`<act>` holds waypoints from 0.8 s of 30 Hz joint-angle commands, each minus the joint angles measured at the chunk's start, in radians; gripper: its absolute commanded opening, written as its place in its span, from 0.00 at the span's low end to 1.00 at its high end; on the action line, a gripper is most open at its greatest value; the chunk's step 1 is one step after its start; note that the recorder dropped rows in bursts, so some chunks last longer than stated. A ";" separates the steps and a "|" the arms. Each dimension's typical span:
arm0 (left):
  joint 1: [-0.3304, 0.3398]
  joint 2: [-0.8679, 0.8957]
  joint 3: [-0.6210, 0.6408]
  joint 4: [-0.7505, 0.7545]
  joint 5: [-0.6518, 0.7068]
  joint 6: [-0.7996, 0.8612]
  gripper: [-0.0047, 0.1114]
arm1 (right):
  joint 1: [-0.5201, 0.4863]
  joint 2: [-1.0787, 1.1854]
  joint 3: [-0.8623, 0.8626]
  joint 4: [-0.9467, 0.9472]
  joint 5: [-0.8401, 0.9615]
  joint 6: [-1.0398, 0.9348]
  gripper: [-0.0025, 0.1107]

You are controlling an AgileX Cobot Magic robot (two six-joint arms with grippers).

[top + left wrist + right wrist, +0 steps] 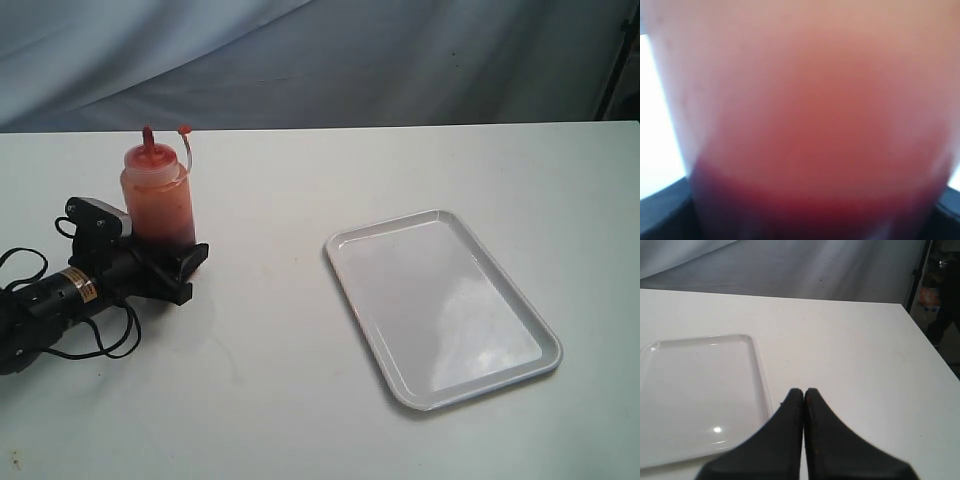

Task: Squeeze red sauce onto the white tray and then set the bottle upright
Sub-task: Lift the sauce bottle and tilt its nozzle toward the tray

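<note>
The bottle (157, 195) stands upright on the left of the table, its red nozzle (148, 136) pointing up and its small tethered cap (184, 128) beside it. Red sauce (162, 218) shows through its wall. My left gripper (165, 252) lies low on the table and is shut on the bottle's base, one black finger (192, 258) in front of it. In the left wrist view the blurred bottle (805, 125) fills the picture. The white tray (440, 300) lies bare at the right, also seen as the tray (695, 390) beside my shut right gripper (804, 390).
Black cables (105, 340) loop on the table beside the left arm. A grey cloth backdrop (330, 60) hangs behind the table's far edge. In the right wrist view the table's side edge (927, 340) drops off next to a dark stand (919, 275).
</note>
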 commanded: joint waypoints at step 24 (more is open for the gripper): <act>-0.003 -0.070 0.001 0.308 -0.104 0.009 0.04 | -0.001 -0.003 0.003 -0.003 0.000 -0.005 0.02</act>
